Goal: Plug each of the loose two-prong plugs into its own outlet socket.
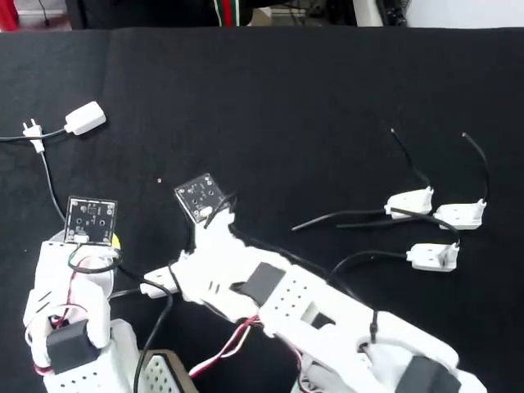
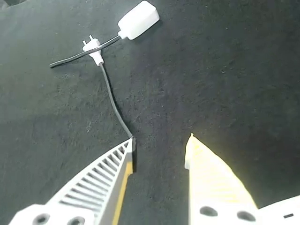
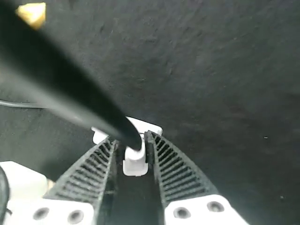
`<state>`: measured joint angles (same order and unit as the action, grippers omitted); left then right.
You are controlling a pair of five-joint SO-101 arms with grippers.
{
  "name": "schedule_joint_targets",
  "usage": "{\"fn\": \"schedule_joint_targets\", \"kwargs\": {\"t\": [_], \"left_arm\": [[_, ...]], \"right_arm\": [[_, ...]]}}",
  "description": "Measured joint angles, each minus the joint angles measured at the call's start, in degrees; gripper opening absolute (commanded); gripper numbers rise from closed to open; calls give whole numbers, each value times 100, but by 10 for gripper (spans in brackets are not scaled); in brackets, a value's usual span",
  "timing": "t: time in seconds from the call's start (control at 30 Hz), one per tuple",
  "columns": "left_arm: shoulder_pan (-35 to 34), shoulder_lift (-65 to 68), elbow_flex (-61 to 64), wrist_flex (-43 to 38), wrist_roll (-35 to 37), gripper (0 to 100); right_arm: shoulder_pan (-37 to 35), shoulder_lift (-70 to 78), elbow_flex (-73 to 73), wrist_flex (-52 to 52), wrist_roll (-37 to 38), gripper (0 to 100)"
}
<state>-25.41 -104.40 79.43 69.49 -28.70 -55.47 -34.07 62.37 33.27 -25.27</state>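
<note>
Right end effector is shut at a small white plastic plug body, with a black cable crossing over it. It sits low, left of desk centre, beside the left arm. Left end effector is part open above the black cloth desk. A loose white two-prong plug lies far-left, just beside a white rectangular socket block. Its thin black lead runs to one fingertip. Three white socket blocks with black leads are clustered on the right.
</note>
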Motion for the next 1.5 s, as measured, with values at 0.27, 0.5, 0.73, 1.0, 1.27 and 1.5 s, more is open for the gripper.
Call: {"fn": "schedule_joint_targets", "kwargs": {"t": [0.27, 0.5, 0.73, 1.0, 1.27, 1.5], "left_arm": [[-62, 9, 378, -26, 0, 188], [-62, 9, 378, -26, 0, 188], [-62, 9, 378, -26, 0, 188], [-62, 9, 378, -26, 0, 188], [-62, 9, 378, -26, 0, 188], [-62, 9, 378, -26, 0, 188]], "right_arm": [[-26, 958, -123, -668, -413, 11], [185, 1257, -316, -730, -422, 11], [352, 1257, -316, -730, -422, 11], [308, 1284, -316, -844, -422, 11], [308, 1319, -290, -862, -325, 11], [475, 1301, -229, -809, 185, 11]]}}
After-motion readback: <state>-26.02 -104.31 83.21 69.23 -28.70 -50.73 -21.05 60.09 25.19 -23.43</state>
